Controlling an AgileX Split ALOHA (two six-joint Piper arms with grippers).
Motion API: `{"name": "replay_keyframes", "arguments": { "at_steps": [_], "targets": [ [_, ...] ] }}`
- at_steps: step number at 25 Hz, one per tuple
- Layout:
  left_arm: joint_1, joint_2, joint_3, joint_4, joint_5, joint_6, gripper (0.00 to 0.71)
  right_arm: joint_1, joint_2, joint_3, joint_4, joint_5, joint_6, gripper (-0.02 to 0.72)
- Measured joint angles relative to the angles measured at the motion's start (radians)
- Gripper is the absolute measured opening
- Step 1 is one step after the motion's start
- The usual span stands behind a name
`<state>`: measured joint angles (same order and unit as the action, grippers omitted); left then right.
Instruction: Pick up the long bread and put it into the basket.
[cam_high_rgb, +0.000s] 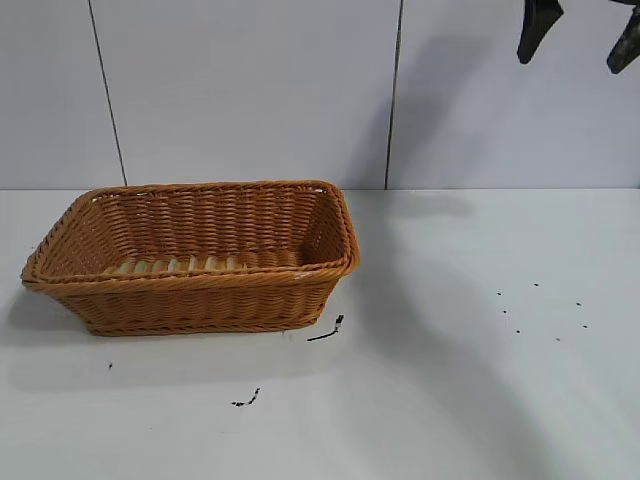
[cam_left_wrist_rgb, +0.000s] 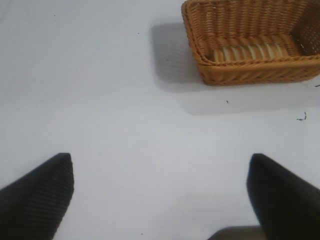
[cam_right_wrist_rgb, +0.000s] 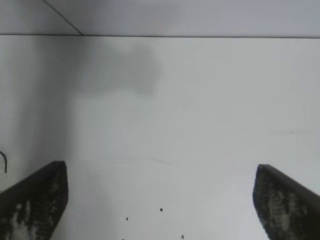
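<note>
Nearest the exterior camera, table (cam_high_rgb: 470, 400) carries only a few dark specks and two small black scraps just in front of the basket (cam_high_rgb: 195, 305); nothing there to snag on. Long bread (cam_high_rgb: 180, 265) already lies inside the basket, flat on the floor along the near wall, so the placing looks done to me. Left wrist view agrees: long bread (cam_left_wrist_rgb: 250, 51) sits low behind the basket (cam_left_wrist_rgb: 235, 70) wall, fully below the rim, not propped on it. Left gripper (cam_left_wrist_rgb: 160, 200) hangs over bare table well apart from the basket, fingers spread wide, nothing between them; reads as parked. Right gripper (cam_high_rgb: 580, 35) is high at the far right, well clear of the basket, both fingers splayed wide and empty; its wrist view shows only bare table between its fingers (cam_right_wrist_rgb: 32, 200). Risk from here is low. Main one I see: any sweep back across the table at low height could clip the braided rim and shove or tip the light basket, since nothing pins it. Second: the loaf rests close to the near wall, so a hard knock there could roll it, though the flared sides should keep it in.
</note>
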<state>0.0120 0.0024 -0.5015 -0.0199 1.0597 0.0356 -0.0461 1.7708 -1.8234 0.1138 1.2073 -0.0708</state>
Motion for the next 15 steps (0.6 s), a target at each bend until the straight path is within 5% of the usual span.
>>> {"name": "replay_keyframes", "arguments": {
  "at_steps": [15],
  "targets": [
    [0.000, 0.000, 0.000, 0.000, 0.000, 0.000, 0.693, 0.000, -0.925, 0.951, -0.052, -0.001, 0.000, 0.690]
  ]
}}
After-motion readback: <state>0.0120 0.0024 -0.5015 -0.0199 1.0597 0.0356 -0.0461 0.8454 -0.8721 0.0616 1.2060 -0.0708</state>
